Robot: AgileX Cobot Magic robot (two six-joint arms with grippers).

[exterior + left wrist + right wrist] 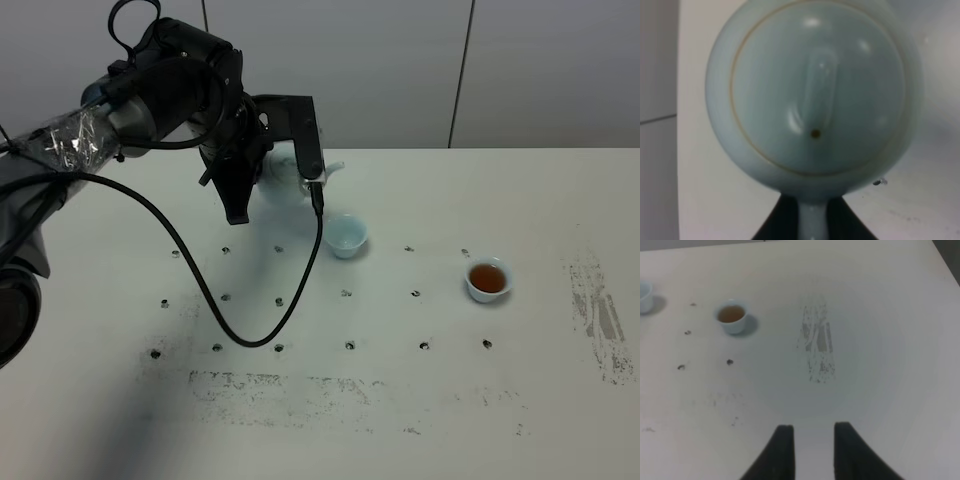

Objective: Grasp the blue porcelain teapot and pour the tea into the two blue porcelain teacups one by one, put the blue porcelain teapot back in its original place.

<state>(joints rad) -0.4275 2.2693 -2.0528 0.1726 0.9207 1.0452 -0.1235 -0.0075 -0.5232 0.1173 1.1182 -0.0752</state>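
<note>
The blue porcelain teapot (283, 182) is at the back left of the table, spout toward the right. In the left wrist view its pale lid (815, 95) fills the frame, and the handle (813, 220) runs down between the dark fingers. My left gripper (296, 170) (813, 207) is shut on that handle. Whether the pot touches the table I cannot tell. One teacup (346, 235) (644, 296) stands just in front of the spout and looks empty. The other teacup (488, 279) (732, 316), farther right, holds brown tea. My right gripper (813, 432) hangs mostly shut over bare table, holding nothing.
A black cable (240, 335) loops down from the left arm across the table's left half. Small dark marks dot the white tabletop in rows. A scuffed grey patch (600, 320) (817, 347) lies at the far right. Behind the table's back edge stands a grey wall.
</note>
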